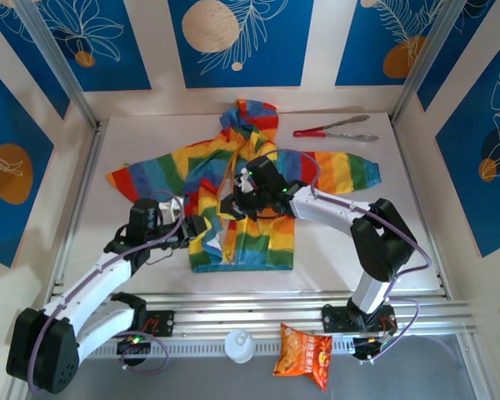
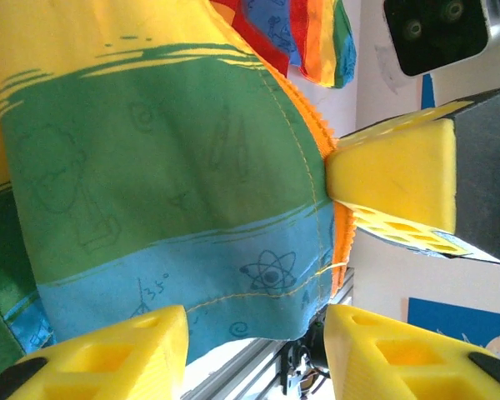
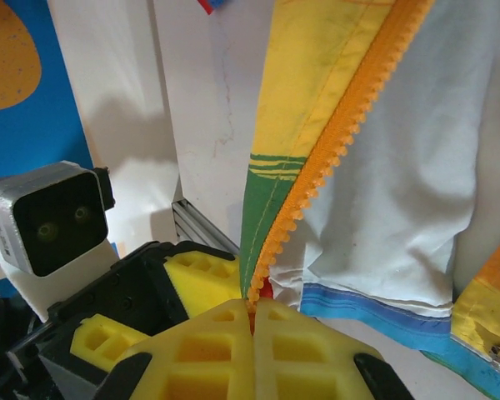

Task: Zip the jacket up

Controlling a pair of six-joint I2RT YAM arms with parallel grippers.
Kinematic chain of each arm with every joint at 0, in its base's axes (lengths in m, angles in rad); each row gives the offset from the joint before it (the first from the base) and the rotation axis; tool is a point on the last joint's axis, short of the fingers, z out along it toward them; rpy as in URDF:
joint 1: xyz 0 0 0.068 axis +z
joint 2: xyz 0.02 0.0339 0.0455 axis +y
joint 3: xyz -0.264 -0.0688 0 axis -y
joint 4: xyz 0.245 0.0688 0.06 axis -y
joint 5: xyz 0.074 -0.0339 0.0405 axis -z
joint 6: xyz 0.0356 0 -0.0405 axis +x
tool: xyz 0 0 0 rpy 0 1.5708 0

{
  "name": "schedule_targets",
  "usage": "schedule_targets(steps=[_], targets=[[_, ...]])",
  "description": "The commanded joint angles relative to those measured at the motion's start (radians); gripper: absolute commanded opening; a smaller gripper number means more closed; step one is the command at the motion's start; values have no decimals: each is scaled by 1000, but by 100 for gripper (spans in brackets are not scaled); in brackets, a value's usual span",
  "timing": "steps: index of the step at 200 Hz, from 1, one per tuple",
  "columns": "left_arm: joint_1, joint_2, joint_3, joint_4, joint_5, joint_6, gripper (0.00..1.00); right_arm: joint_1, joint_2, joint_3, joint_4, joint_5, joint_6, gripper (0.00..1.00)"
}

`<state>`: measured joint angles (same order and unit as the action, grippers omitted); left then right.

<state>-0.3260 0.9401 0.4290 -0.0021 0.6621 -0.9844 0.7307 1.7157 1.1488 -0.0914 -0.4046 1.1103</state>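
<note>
The jacket [image 1: 262, 237], rainbow-striped and hooded, lies at the middle of the table [image 1: 150, 133], with its hood toward the table's far edge and its sleeves spread to either side. Its front stands open. One panel is turned back so that the white lining [image 3: 400, 167] shows, and the orange zipper [image 3: 333, 158] runs as a single free row of teeth, unmated along all the length visible. At the lower end of that row the right gripper [image 3: 254, 312] has its fingers pressed together, pinching the zipper tape where a small red part sits; whether this is the slider cannot be told. The left gripper [image 2: 257, 327] meets it over the table's middle, fingers spread apart, with the blue-striped hem edge hanging loose between them. The task appears to be at its beginning: the two halves remain to be joined at the hem and the slider drawn up to the collar. Red-handled tongs [image 1: 331, 130] lie near the table's far right corner, and a snack bag [image 1: 304, 354] lies beyond its near edge.
</note>
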Motion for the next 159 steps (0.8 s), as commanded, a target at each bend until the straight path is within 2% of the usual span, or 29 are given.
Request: schedule_targets(steps=[1,37,116,135,159], targets=[[-11,10,-16,133,35,-58,45,-1,-16,-16,19,4,32,0],[-35,43,-41,234,30,-109,39,2,-8,-21,37,-2,52,0],[-80,106,-70,389,17,-185,39,4,29,-31,98,-33,101,0],[-79,117,-63,395,18,-186,34,4,33,-33,98,-35,101,0],[-79,127,-51,376,9,-181,22,5,35,-36,97,-34,101,0]])
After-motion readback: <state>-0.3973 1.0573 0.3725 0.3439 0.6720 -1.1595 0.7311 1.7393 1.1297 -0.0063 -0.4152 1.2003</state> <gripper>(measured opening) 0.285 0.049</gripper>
